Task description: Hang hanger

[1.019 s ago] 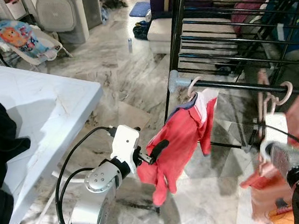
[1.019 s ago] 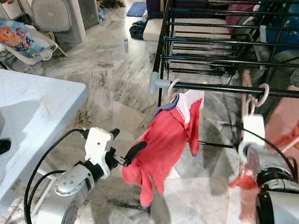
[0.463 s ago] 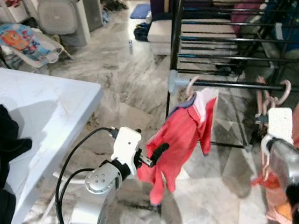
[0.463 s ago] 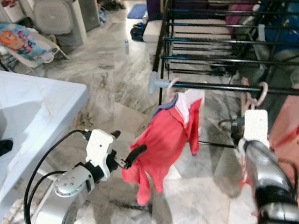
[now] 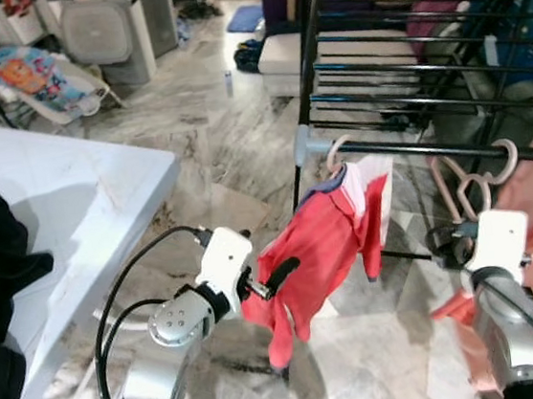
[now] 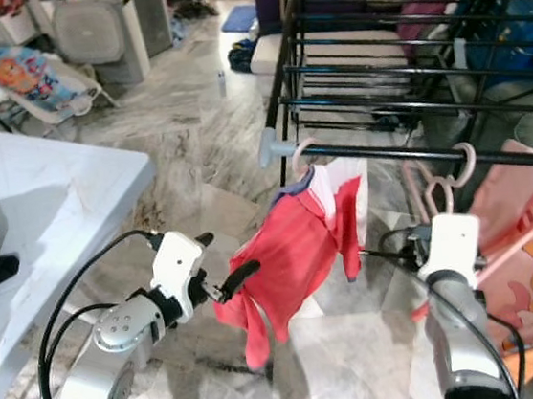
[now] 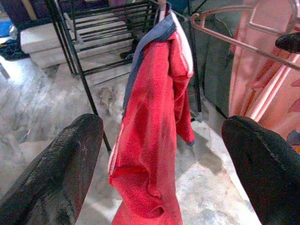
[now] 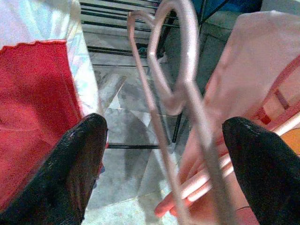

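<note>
Left gripper (image 5: 269,286), fingers spread apart, sits against the hanging red jacket (image 5: 325,246), gripping nothing. Pink hanger (image 5: 336,153) hooks over the black rack bar (image 5: 415,149), jacket draped on it. Likely light; thin stiff plastic hook, soft limp cloth that swings, so best held at the hook's neck. Right gripper (image 8: 164,154), fingers apart, near pink wire hangers (image 8: 173,65).

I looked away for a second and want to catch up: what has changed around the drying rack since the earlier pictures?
The right end effector has let go of the pink hanger, now hooked on the rack bar, and moved up a little, fingers open. The red garment stays hanging on the same bar, and the left end effector stays open beside it. The white table is unchanged.
</note>
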